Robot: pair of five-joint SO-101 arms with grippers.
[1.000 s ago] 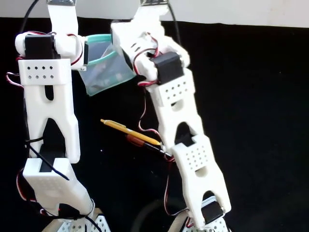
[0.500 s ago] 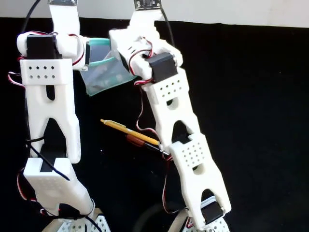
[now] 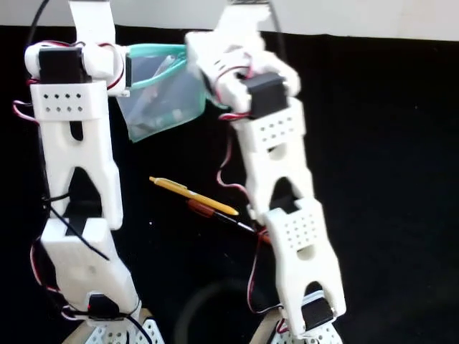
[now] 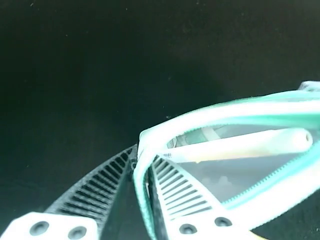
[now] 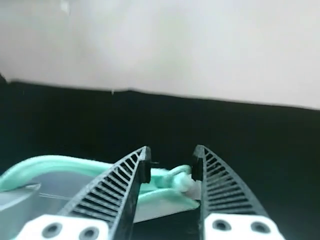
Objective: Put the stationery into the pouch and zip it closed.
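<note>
My left gripper [image 4: 142, 172] is clamped on one end of the pouch [image 3: 159, 97], with the rim pinched between its fingers. It holds the pouch up off the surface [image 3: 373, 143], at the far side between my two arms. The zip [image 4: 220, 114] gapes wide. Inside I can see a white stick [image 4: 240, 146] lying lengthwise, and some paler things under it that I cannot make out.

My right gripper [image 5: 171, 167] is at the other end of the pouch. Its fingers are apart, one to each side of the zip pull [image 5: 181, 179]. The pull sits in the gap or just past the tips. I cannot tell whether either finger touches it, and nothing is pinched there.

I judge the job partly done. Some stationery is in the pouch, but a yellow pen [image 3: 192, 195] and a red pen [image 3: 215, 213] lie side by side on the surface, nearer my bases and well below the pouch. Both have to go in, and then the zip must be run shut along its whole length. If I close on the pull now and draw it across, those two pens get left out, so the loading looks like the step that comes first.
</note>
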